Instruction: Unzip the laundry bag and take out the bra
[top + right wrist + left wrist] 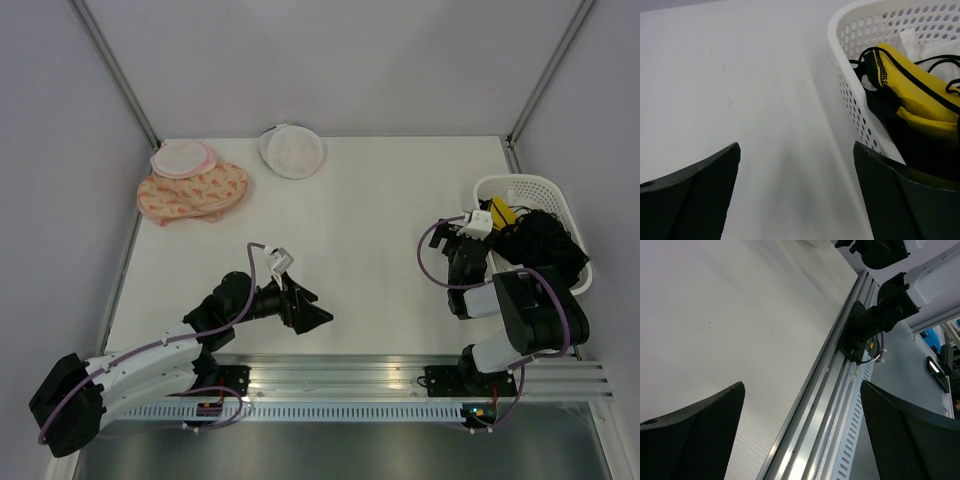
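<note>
The white bag [291, 150], a round mesh pouch, is lying at the far edge of the table [370, 200], near the middle, and nothing is touching it; whether its zip is open, or what it is holding, is too small to tell. At the far left corner a pink bag [182, 158] of the same round shape is resting against, and partly on, what looks like an orange bra [195, 193] with a small pattern, lying out flat. Both arms are sitting well apart from these things, at the near side. The left gripper [315, 308] is hanging low over the near middle of the table and pointing to the right; in its wrist view its fingers [695, 435] are standing wide apart with only bare table and the rail [825, 405] between them, so it is holding nothing. The right gripper [458, 240] is hovering just beside the left wall of the basket [515, 184], which is standing at the right edge of the table. Its fingers [690, 195] are also spread wide and empty, framing bare table and the perforated basket wall. Inside the basket a yellow garment [910, 90] with dark trim is lying on top of black clothes [545, 245], with a bit of white fabric showing behind it. The right arm's base is showing beyond the rail in the left wrist view.
</note>
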You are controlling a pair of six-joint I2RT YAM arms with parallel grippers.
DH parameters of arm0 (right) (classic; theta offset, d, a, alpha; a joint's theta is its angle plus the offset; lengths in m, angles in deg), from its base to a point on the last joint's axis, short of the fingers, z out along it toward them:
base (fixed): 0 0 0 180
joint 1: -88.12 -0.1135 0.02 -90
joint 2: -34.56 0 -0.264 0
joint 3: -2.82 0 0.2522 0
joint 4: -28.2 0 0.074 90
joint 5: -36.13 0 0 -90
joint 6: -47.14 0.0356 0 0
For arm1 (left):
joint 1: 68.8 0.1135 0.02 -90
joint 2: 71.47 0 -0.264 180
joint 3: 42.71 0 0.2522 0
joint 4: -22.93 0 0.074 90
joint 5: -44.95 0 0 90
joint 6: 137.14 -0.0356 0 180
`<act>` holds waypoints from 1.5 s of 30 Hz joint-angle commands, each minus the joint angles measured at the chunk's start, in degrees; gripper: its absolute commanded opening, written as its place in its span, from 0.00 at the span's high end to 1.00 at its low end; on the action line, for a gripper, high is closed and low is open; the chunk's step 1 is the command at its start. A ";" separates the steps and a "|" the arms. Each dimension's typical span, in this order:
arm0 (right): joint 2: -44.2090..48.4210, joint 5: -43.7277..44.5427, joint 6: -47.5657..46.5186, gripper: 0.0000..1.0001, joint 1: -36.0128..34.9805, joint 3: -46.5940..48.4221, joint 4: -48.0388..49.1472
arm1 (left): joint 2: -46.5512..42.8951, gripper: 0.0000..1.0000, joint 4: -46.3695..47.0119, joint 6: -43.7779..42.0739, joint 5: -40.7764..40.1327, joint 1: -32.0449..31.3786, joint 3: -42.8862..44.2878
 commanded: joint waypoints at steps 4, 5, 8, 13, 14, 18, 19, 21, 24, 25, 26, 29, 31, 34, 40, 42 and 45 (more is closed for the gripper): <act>-0.12 -1.35 -0.14 0.02 0.22 -0.32 3.86 | 9.48 0.00 6.38 1.85 1.52 -0.50 5.53; -0.12 -1.35 -0.14 0.02 0.22 -0.32 3.86 | 10.72 0.00 6.74 1.94 1.70 -0.50 5.97; -0.12 -1.35 -0.14 0.02 0.22 -0.32 3.86 | 14.07 0.00 6.83 2.55 -1.97 -0.59 7.20; -0.12 -1.35 -0.14 0.02 0.22 -0.32 3.86 | 17.94 0.00 8.93 7.99 -6.30 -0.67 7.99; -0.12 -1.35 -0.14 0.02 0.22 -0.32 3.95 | 18.90 0.00 8.85 8.70 -7.43 -0.76 8.17; -0.12 -1.35 -0.14 0.02 0.22 -0.32 3.86 | 18.65 0.00 5.08 10.46 -12.26 -2.69 10.62; -0.12 -1.35 -0.14 0.02 0.22 -0.32 3.86 | 18.38 0.00 4.03 10.38 -13.49 -4.00 11.07; -0.12 -1.35 -0.06 0.02 0.22 -0.32 3.86 | 16.99 0.00 0.77 10.38 -16.92 -5.15 12.04; -0.12 -1.35 -0.14 0.02 0.13 -0.32 3.86 | 14.70 0.00 0.15 10.55 -19.83 -6.91 10.90; -0.12 -1.44 -0.23 0.02 0.22 -0.23 3.86 | 14.26 0.00 0.15 10.73 -20.10 -7.09 10.46; -0.12 -1.35 -0.14 0.02 0.22 -0.32 3.86 | 13.73 0.00 0.23 10.64 -20.36 -7.00 9.94; -0.12 -1.35 -0.14 0.02 0.22 -0.32 3.86 | 12.15 0.00 -0.11 9.77 -20.54 -7.09 8.44; -0.12 -1.35 -0.14 0.02 0.22 -0.32 3.86 | 10.40 0.00 -0.64 8.89 -20.36 -7.09 7.47; -0.12 -1.35 -0.14 0.02 0.22 -0.32 3.86 | 7.06 0.00 -2.05 7.57 -20.97 -7.00 6.15; -0.12 -1.44 -0.14 0.02 0.22 -0.32 3.86 | 0.11 0.00 -8.35 5.63 -23.88 -7.00 3.16; -0.12 -1.35 -0.14 0.02 0.22 -0.32 3.86 | -2.62 0.00 -10.21 4.67 -25.90 -7.09 2.81; -0.12 -1.35 -0.14 0.02 0.13 -0.32 3.86 | -6.03 0.00 -14.34 5.98 -27.74 -7.00 2.55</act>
